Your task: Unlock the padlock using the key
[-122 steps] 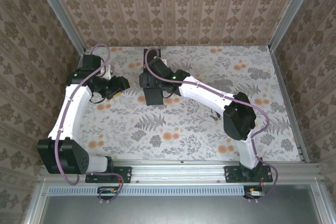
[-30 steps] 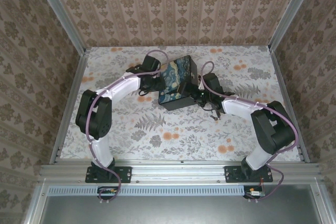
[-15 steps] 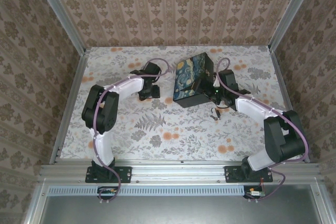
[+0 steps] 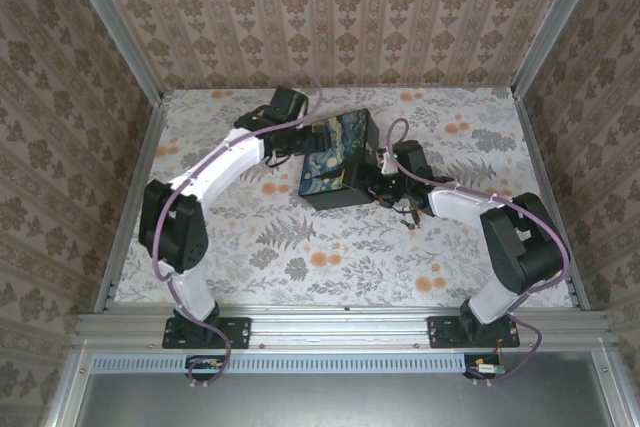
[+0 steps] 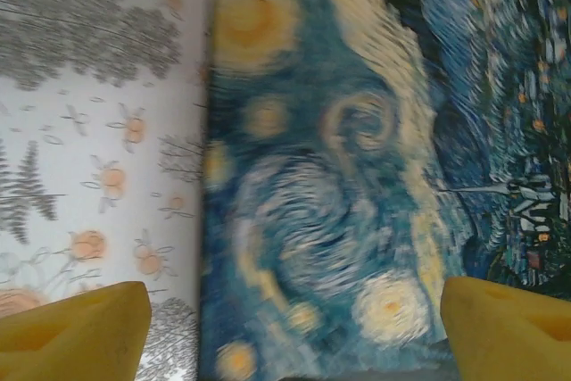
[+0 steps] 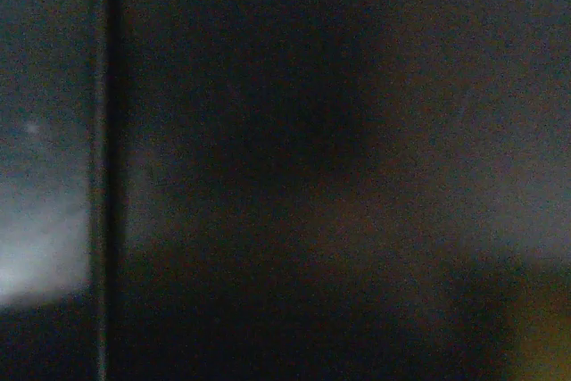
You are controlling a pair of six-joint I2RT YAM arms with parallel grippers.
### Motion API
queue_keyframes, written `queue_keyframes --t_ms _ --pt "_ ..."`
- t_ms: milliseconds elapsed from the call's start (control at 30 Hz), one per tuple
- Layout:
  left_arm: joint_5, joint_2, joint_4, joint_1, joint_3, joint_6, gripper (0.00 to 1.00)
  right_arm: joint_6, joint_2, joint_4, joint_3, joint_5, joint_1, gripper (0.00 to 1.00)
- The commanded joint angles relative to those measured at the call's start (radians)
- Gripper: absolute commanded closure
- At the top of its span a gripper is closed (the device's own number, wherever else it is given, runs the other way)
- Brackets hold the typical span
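The black box with the blue-and-yellow painted lid [image 4: 340, 152] stands mid-table. My left gripper [image 4: 303, 142] hovers over the lid's left part. In the left wrist view its yellow fingers [image 5: 80, 332] are spread wide and empty, one over the floor and one over the lid [image 5: 339, 176]. My right gripper [image 4: 382, 175] is pressed to the box's right side, and its wrist view is dark with the black wall [image 6: 312, 176]. The padlock is hidden. A tiny dark thing [image 4: 406, 213] lies on the floor by my right forearm; I cannot tell whether it is the key.
Flower-print floor [image 4: 330, 257] stretches in front of the box to the near rail [image 4: 340, 322]. Patterned walls [image 4: 330, 17] close in the back and both sides. My left arm arches in from the left, my right arm from the right.
The box has slid left and toward the near edge, and turned slightly. My left gripper has swung over its lid with its jaws wider. My right gripper has followed the box leftward.
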Motion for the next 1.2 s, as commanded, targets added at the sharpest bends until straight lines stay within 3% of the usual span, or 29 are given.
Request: queue_keyframes --t_ms 0,200,333,600,867,1000,1033,1100,1167 --pt "-0.073 0.079 -0.082 -0.022 0.012 0.049 0.14 0.01 0.012 0.054 0.033 -0.024 0.011 0.0" --pt "-0.237 0.171 -0.14 -0.032 -0.001 0.092 0.15 -0.069 -0.02 -0.06 0.058 0.002 0.005 0.0" --pt "-0.277 0.206 -0.116 -0.028 -0.062 0.109 0.16 -0.135 -0.071 -0.153 0.054 0.031 -0.021 0.0" --pt "-0.226 0.225 -0.055 0.004 -0.163 0.073 0.16 -0.188 -0.2 -0.217 -0.019 0.052 -0.145 0.0" --pt "-0.12 0.17 -0.062 0.015 -0.101 0.069 0.17 -0.212 -0.199 -0.254 0.003 0.046 -0.158 0.0" --pt "-0.015 0.023 0.002 0.036 -0.093 0.105 0.14 -0.318 -0.266 -0.369 0.028 0.167 -0.181 0.0" --pt "-0.026 -0.011 0.009 0.041 -0.092 0.122 0.04 -0.362 -0.287 -0.392 0.028 0.21 -0.191 0.0" --pt "-0.163 -0.086 0.03 0.053 -0.117 0.163 0.0 -0.471 -0.339 -0.415 0.021 0.399 -0.211 0.0" --pt "-0.345 -0.182 0.188 0.069 -0.252 0.274 0.0 -0.581 -0.398 -0.32 -0.047 0.604 -0.231 0.0"
